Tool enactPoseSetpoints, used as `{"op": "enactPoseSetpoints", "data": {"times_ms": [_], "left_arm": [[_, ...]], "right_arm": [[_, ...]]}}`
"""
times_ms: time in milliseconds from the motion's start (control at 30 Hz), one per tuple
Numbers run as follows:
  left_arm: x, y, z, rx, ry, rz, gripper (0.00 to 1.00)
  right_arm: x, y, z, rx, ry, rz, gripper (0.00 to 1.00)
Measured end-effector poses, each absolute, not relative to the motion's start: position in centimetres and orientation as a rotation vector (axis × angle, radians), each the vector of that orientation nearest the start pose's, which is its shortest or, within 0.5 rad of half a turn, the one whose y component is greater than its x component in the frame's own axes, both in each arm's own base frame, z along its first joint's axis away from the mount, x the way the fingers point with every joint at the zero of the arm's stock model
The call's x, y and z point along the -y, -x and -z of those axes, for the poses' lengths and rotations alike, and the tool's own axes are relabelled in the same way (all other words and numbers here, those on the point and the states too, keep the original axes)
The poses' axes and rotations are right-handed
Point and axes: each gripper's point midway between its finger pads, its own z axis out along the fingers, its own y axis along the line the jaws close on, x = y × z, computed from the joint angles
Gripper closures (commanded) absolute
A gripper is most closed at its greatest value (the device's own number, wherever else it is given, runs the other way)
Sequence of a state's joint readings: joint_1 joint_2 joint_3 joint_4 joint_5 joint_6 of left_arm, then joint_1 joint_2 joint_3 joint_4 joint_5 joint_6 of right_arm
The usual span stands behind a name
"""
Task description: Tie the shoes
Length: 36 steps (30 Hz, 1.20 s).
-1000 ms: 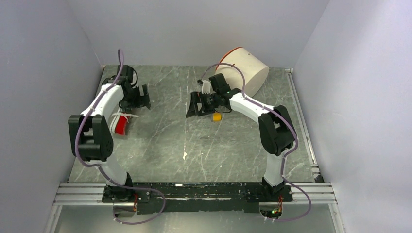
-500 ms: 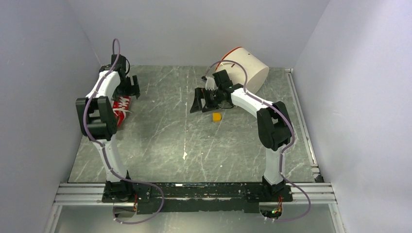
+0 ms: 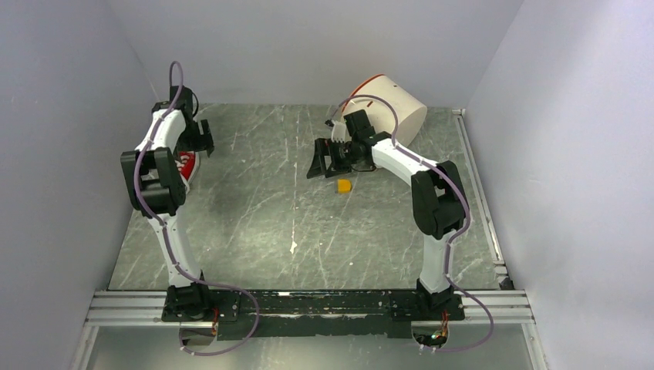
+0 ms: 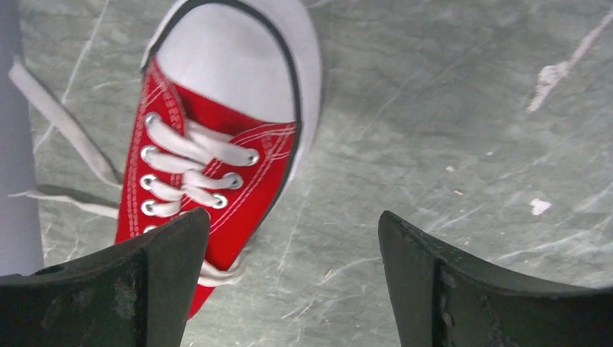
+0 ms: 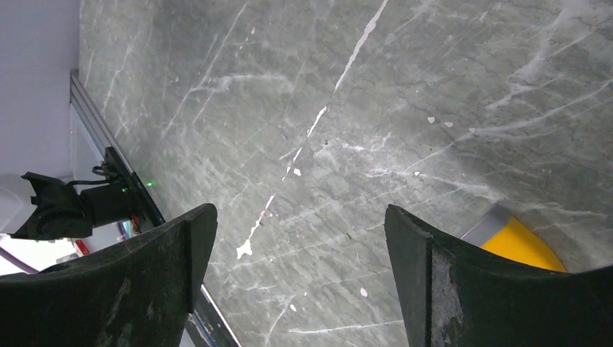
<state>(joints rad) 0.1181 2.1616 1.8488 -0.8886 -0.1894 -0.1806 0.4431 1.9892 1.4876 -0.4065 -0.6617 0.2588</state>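
Observation:
The red sneaker (image 4: 217,152) with white toe cap, white sole and white laces lies on the grey table at the far left; in the top view only a sliver of the sneaker (image 3: 186,164) shows beside the left arm. Its loose lace ends (image 4: 58,119) trail left toward the wall. My left gripper (image 4: 293,282) is open and empty, hovering over the sneaker's heel side, its left finger above the lacing. It sits at the back left in the top view (image 3: 202,139). My right gripper (image 5: 300,275) is open and empty above bare table, mid-back in the top view (image 3: 318,164).
A small yellow block (image 3: 344,185) lies just right of the right gripper, also at the right wrist view's edge (image 5: 522,246). A large white cylinder with a red rim (image 3: 389,108) lies on its side at the back. Grey walls close in on the left, back and right.
The left arm swung further back and left over the sneaker, hiding most of it from above. The right gripper drew slightly back, away from the yellow block.

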Motion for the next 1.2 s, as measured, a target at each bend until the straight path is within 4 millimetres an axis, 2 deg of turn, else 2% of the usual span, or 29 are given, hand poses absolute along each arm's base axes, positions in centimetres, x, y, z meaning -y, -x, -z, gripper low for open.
{"op": "enactPoseSetpoints", "data": {"times_ms": [133, 233, 300, 367, 433, 533, 667, 767, 900, 1000, 1100, 1200], "left_arm": [[-9.9, -45.3, -6.7, -2.729, 0.533, -0.279, 0.05], [-11.4, -43.3, -6.4, -2.746, 0.581, -0.344, 0.03], [-12.3, -41.9, -6.8, -2.746, 0.609, -0.394, 0.03], [-13.2, -41.4, -7.3, -2.73, 0.652, -0.415, 0.03], [-13.9, -41.2, -7.4, -2.719, 0.698, -0.401, 0.03], [-14.9, -40.0, -6.2, -2.739, 0.779, -0.334, 0.03], [-14.8, -39.1, -4.6, -2.781, 0.807, -0.195, 0.03], [-14.0, -39.2, -4.1, -2.792, 0.773, -0.122, 0.11], [-12.8, -39.0, -3.3, -2.783, 0.733, -0.045, 0.3], [-11.4, -37.8, -3.3, -2.79, 0.692, -0.015, 0.42], [-8.6, -36.1, -3.1, -2.837, 0.634, 0.023, 0.57], [-3.8, -35.5, -3.2, -2.87, 0.496, 0.104, 0.68]], "right_arm": [[-30.4, -36.8, -10.4, -2.484, 0.533, -1.113, 0.1], [-30.3, -36.7, -10.4, -2.485, 0.533, -1.115, 0.11], [-30.3, -36.7, -10.4, -2.484, 0.534, -1.117, 0.11], [-30.4, -36.6, -10.4, -2.484, 0.535, -1.118, 0.11], [-30.4, -36.6, -10.4, -2.484, 0.536, -1.12, 0.11], [-30.4, -36.6, -10.4, -2.483, 0.537, -1.122, 0.11], [-30.3, -36.3, -10.4, -2.483, 0.537, -1.123, 0.11], [-30.3, -36.2, -10.6, -2.48, 0.54, -1.124, 0.11], [-30.4, -36.2, -10.8, -2.47, 0.543, -1.124, 0.11], [-30.4, -36.2, -10.8, -2.469, 0.544, -1.124, 0.11], [-30.3, -36.1, -10.8, -2.465, 0.545, -1.124, 0.11], [-30.2, -35.7, -10.5, -2.475, 0.544, -1.123, 0.11]]}}
